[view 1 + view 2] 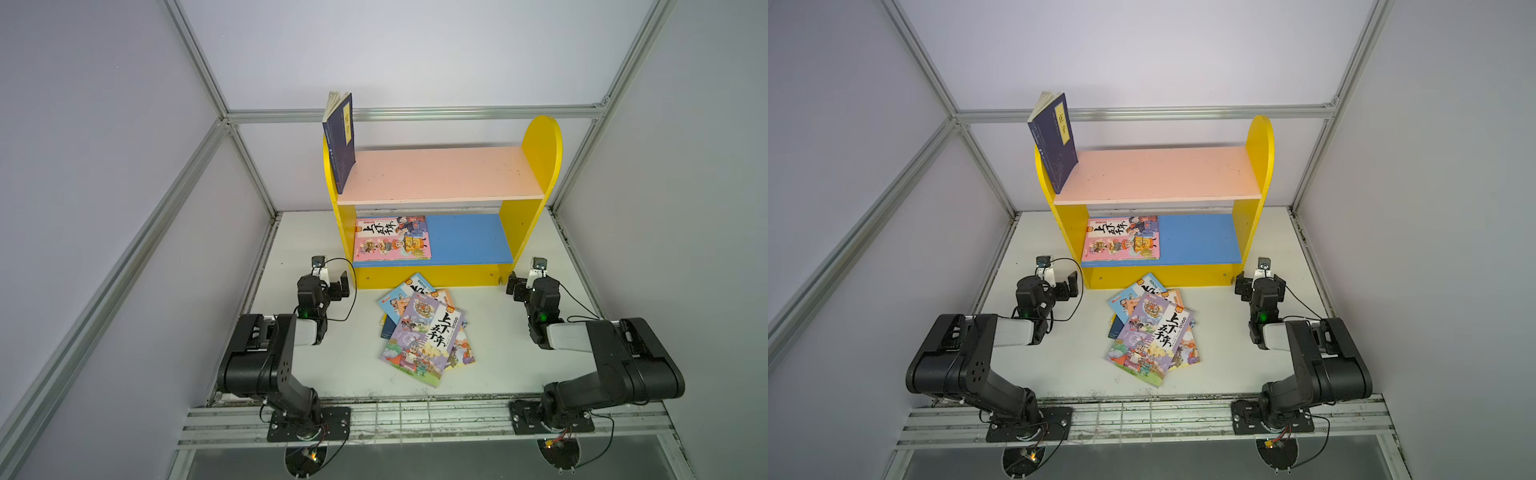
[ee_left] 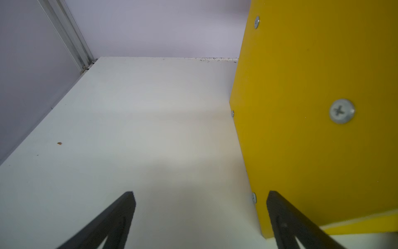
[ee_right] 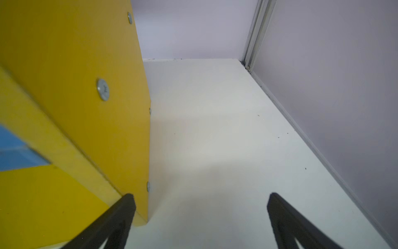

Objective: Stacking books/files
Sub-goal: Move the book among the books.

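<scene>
A loose pile of books lies on the white table in front of the shelf. A purple cartoon book [image 1: 424,338] [image 1: 1150,338] is on top, over a light blue one [image 1: 399,297], an orange one [image 1: 462,353] and a navy edge [image 1: 386,328]. A pink book [image 1: 392,239] lies flat on the blue lower board. A navy book [image 1: 340,141] with a yellow strip stands leaning at the top board's left end. My left gripper [image 1: 338,286] [image 2: 200,198] hangs open and empty left of the pile. My right gripper [image 1: 513,286] [image 3: 200,199] is open and empty on the right.
The yellow shelf [image 1: 540,141] has a pink top board [image 1: 440,174] and a blue lower board [image 1: 469,241]. Its side panels stand close beside each gripper: the shelf's left panel [image 2: 312,86] and its right panel [image 3: 75,54]. Grey walls and aluminium frame posts enclose the table [image 1: 316,365].
</scene>
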You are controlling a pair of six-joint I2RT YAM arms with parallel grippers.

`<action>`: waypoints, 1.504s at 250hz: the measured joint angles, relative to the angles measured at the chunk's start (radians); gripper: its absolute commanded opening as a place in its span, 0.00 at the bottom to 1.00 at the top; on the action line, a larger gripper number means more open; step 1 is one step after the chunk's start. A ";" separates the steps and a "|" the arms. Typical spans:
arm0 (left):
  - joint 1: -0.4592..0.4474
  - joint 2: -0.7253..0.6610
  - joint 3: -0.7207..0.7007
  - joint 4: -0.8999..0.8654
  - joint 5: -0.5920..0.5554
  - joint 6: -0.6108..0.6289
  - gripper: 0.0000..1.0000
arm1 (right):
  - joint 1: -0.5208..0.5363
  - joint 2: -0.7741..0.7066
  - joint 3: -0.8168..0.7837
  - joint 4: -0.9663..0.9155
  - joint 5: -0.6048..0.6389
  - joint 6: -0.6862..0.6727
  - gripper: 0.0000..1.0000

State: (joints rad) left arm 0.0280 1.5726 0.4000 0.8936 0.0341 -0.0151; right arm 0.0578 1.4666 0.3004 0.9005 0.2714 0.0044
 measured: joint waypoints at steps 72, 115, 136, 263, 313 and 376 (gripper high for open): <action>0.000 0.000 0.000 0.000 0.000 0.000 1.00 | 0.000 0.000 0.000 0.000 0.000 0.000 1.00; 0.000 0.000 0.000 0.000 0.000 0.000 1.00 | -0.003 0.000 0.003 -0.005 -0.003 0.000 1.00; 0.000 0.000 0.000 0.000 0.000 0.000 1.00 | -0.006 0.000 0.005 -0.008 -0.007 0.001 1.00; 0.000 0.000 0.000 -0.003 0.000 0.000 1.00 | -0.008 0.001 0.008 -0.015 -0.012 0.004 1.00; -0.014 -0.096 0.043 -0.122 -0.033 0.004 1.00 | 0.006 -0.248 0.027 -0.185 -0.023 0.014 1.00; -0.023 -0.378 0.070 -0.292 -0.198 -0.133 1.00 | -0.005 -0.704 0.167 -0.583 -0.009 0.195 1.00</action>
State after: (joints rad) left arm 0.0048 1.1946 0.4698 0.6014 -0.1635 -0.1482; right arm 0.0528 0.7624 0.4675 0.3176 0.2626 0.1997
